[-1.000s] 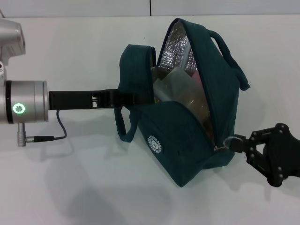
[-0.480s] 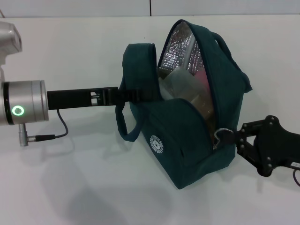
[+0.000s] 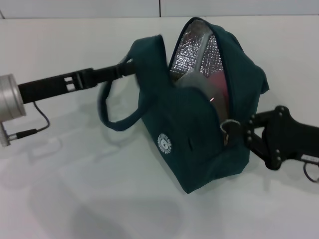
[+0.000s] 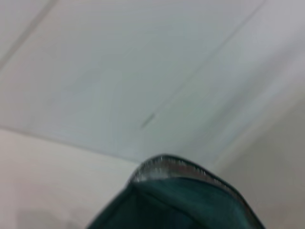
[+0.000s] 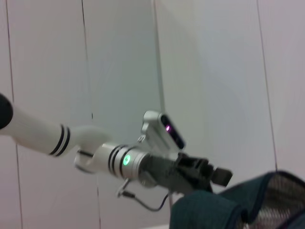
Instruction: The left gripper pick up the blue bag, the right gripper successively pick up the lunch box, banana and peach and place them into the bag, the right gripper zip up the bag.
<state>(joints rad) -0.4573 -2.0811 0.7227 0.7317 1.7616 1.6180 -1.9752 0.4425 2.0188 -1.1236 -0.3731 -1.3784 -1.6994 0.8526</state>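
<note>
1. Head view places the blue bag (image 3: 199, 144) at centre frame, standing on the white table (image 3: 75, 199) and leaning toward the left of the frame, with its round white logo (image 3: 164, 143) facing the lower left.
2. Its mouth is partly open at the top; the silver foil lining (image 3: 192, 47) shows in the gap, and the zip seam runs down the right-hand side of the opening.
3. Inside the opening a clear, pale shape that reads as the lunch box (image 3: 199, 82) is visible, with a pink patch (image 3: 219, 85) just right of it; what the pink item is cannot be told.
4. One loop handle (image 3: 112, 109) hangs loose at the left of the bag, below the left arm.
5. The metal ring zipper pull (image 3: 228, 125) sits at the lower end of the open seam, at right of centre.
6. The right gripper (image 3: 238, 133) enters from the right edge, its fingers pinched together on the zipper pull.
7. The left gripper (image 3: 130, 68) reaches in from the upper left and meets the bag's upper left fabric; whether its fingers are spread or closed cannot be told, as the bag covers them.
8. Left wrist view shows only the bag's foil-edged rim (image 4: 176, 167) at lower centre against a pale wall.
9. Right wrist view shows the left gripper (image 5: 217, 179) at lower centre, touching the bag's fabric (image 5: 205, 210).
</note>
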